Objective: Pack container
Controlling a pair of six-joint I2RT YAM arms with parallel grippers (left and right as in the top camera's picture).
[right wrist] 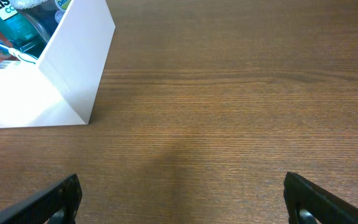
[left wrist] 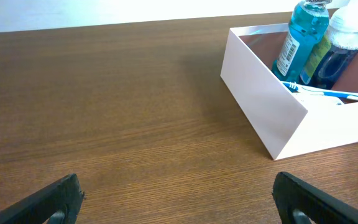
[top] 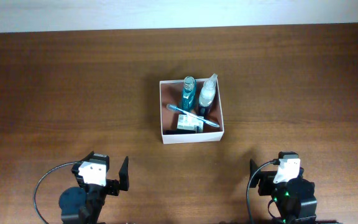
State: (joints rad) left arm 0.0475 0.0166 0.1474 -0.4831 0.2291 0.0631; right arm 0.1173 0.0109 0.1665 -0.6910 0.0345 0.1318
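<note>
The left tool (top: 101, 169) stands with its two fingers spread wide and nothing between them; in its wrist view only the dark fingertips show at the bottom corners, with bare brown table (top: 73, 81) between and ahead of them. The right tool (top: 283, 167) is likewise spread wide and holds nothing, its fingertips at the bottom corners of its own view. The container (top: 190, 135), a square shallow box with white outer walls and a pinkish-brown inside, rests flat on the table ahead of both tools and between them. It lies ahead and to the right of the left tool, and ahead and to the left of the right tool, well apart from each. From the left tool, one corner of the box points toward the camera. From the right tool, only the box's near right corner shows, at the upper left of the view. Inside the box, toward the wall farthest from the tools, a blue-green bottle (top: 188, 93) lies side by side with a dark bottle with a whitish top (top: 207, 94), the blue-green one on the left tool's side. A blue-and-white toothbrush (top: 194, 116) lies aslant across the box nearer the tools, crossing the lower ends of both bottles. A small white labelled pack (top: 187, 124) sits by the wall nearest the tools, partly under the toothbrush.
</note>
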